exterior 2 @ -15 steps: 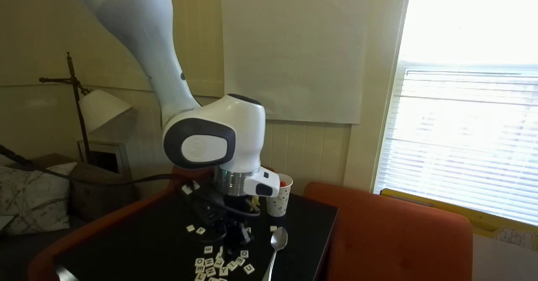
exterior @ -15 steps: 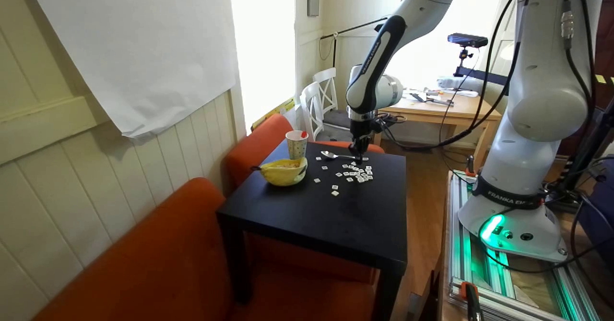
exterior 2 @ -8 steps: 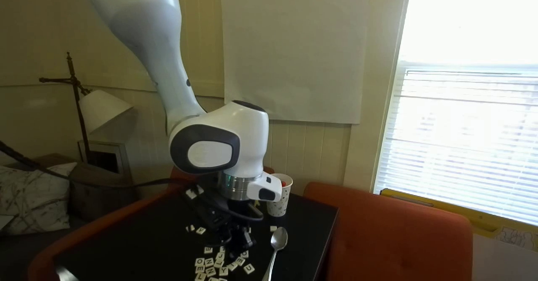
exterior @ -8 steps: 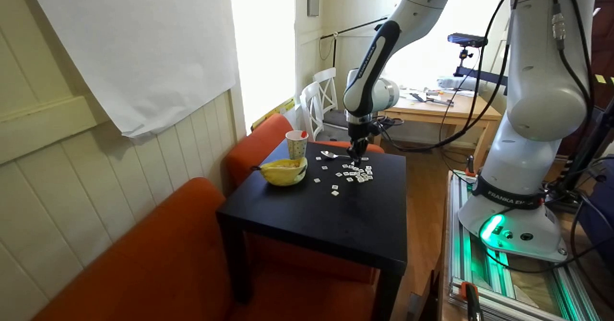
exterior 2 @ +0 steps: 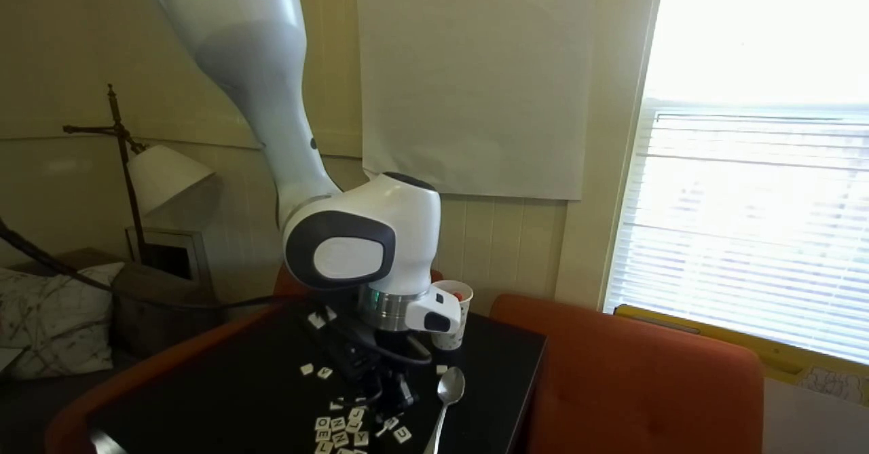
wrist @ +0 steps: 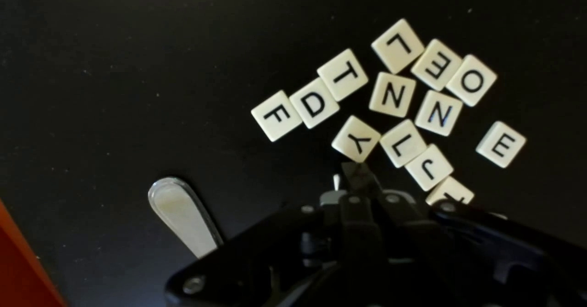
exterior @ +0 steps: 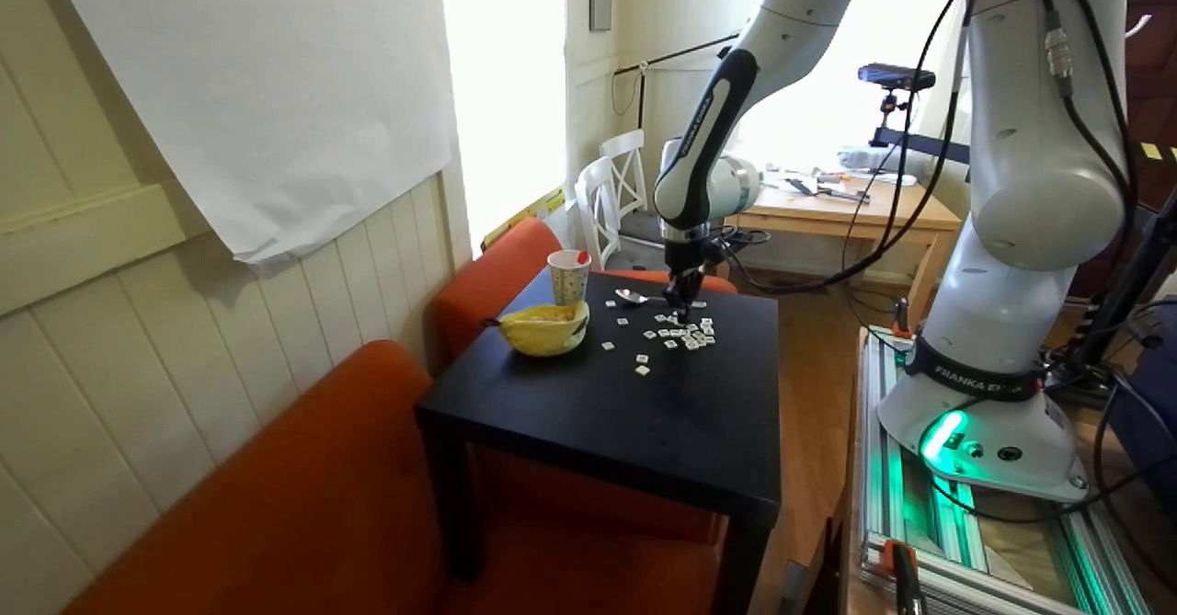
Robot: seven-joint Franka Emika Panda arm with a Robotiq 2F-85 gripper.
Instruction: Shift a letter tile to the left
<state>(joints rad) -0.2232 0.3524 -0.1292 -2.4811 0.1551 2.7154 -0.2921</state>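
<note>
Several white letter tiles (exterior: 691,335) lie loosely clustered on the black table (exterior: 588,422); part of the cluster also shows in an exterior view (exterior 2: 339,433). In the wrist view a Y tile (wrist: 356,139) lies just beyond my fingertips, with an L tile (wrist: 403,143) and a J tile (wrist: 429,167) beside it. F (wrist: 276,116), D (wrist: 314,103) and T (wrist: 343,75) tiles form a row further left. My gripper (wrist: 360,171) points down, low over the cluster (exterior: 680,313), fingers together, no tile seen between them. It hides some tiles (exterior 2: 388,414). Whether it touches the Y tile is unclear.
A metal spoon (exterior: 634,297) lies beside the tiles; its handle shows in the wrist view (wrist: 183,215). A patterned paper cup (exterior: 569,279) and a yellow bowl (exterior: 544,332) stand on the table. A few loose tiles (exterior: 642,370) lie apart. Orange seats (exterior 2: 611,386) border the table.
My gripper has come down closer to the tiles and shifted slightly left in an exterior view, rightward in another. It now covers tiles that showed before. No tile has clearly moved.
</note>
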